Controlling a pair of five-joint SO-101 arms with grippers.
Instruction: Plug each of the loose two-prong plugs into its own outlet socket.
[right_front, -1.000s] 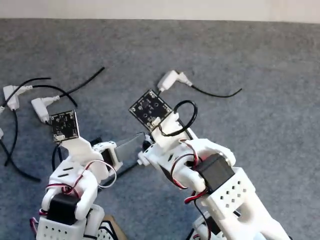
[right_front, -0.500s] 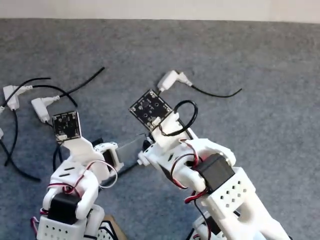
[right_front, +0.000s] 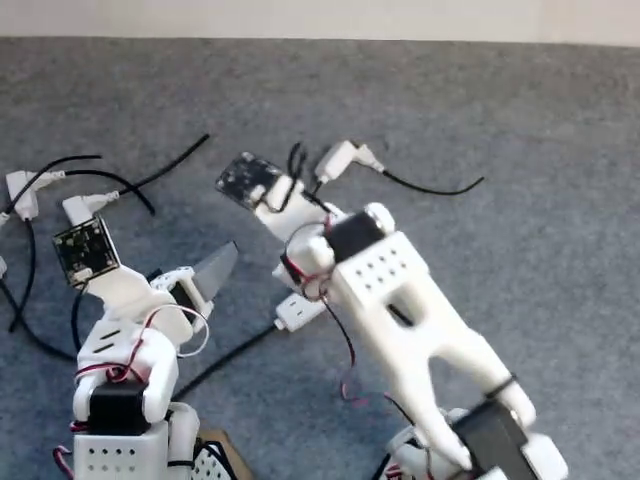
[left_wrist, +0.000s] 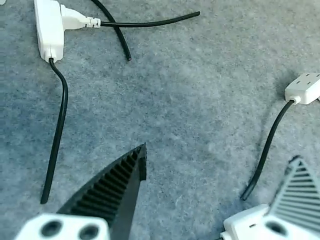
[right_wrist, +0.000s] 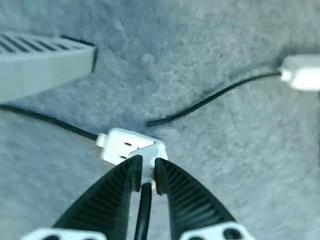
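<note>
The right gripper (right_wrist: 147, 161) is clenched on a white plug (right_wrist: 155, 151) held above an outlet socket (right_wrist: 120, 144), which lies mid-worktop, nearer the arms' edge. The left gripper (left_wrist: 220, 154) hangs released, jaws spread wide, over the grey worktop (left_wrist: 200, 90) close by.

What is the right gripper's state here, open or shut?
Shut on the plug. In the right wrist view the right gripper has its fingers pinching the white plug body, which is above the socket.
</note>
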